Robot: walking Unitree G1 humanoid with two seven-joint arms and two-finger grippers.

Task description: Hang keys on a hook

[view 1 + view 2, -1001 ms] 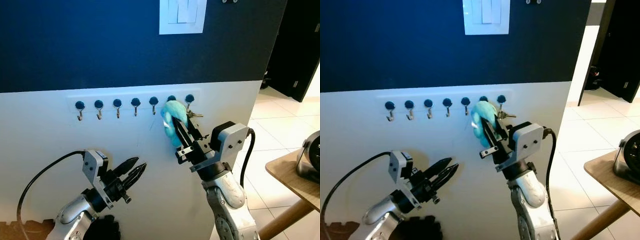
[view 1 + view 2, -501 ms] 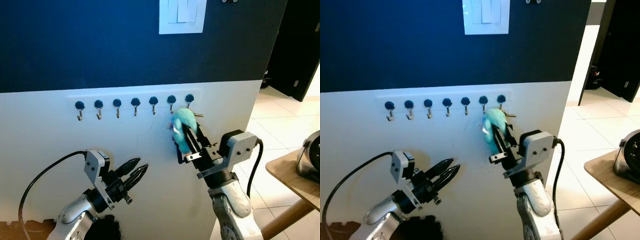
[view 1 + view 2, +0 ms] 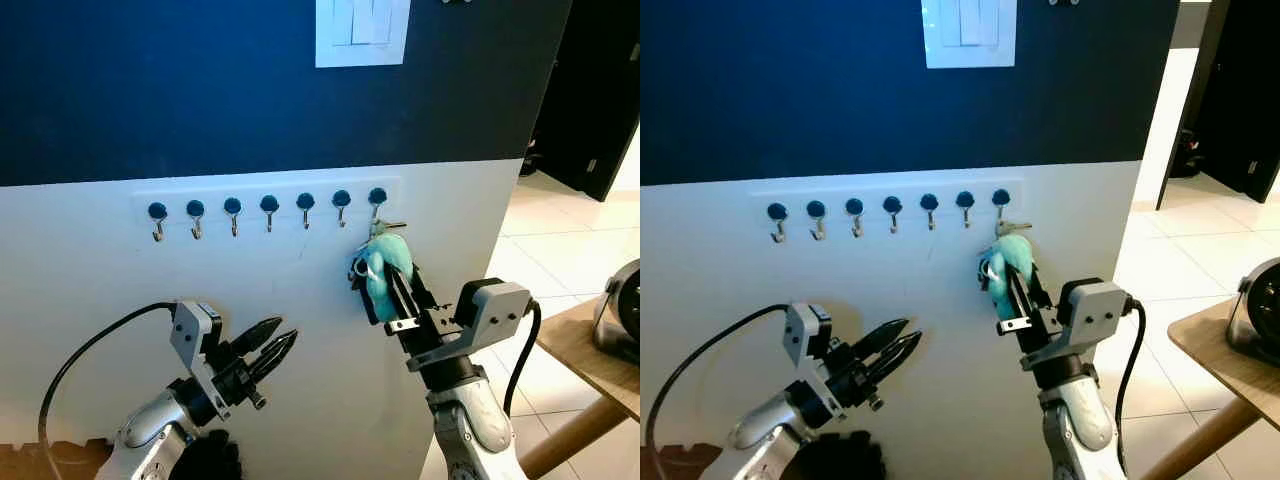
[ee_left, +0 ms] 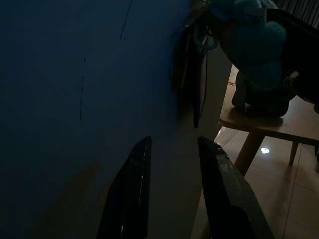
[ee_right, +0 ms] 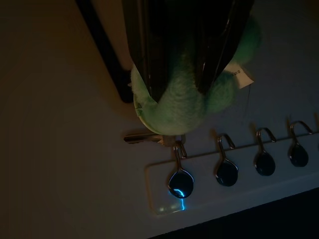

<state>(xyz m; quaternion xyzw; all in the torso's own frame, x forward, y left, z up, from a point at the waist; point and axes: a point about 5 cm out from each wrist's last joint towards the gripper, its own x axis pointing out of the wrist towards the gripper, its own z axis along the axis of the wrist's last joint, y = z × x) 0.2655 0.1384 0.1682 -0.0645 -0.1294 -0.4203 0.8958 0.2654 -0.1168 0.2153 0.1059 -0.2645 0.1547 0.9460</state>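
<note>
At centre right of the frame, the right gripper (image 3: pixel 392 292) is clamped on a fluffy turquoise keychain (image 3: pixel 381 272), whose keys (image 3: pixel 385 227) sit at the rightmost hook (image 3: pixel 376 205) of a wall rail (image 3: pixel 150 193) (whether the ring has truly caught cannot be told). Letting go too early, or tugging downward, could slip the ring off and drop the bunch. At lower left, the left gripper (image 3: pixel 275 349) idles, fingers slightly parted and empty
</note>
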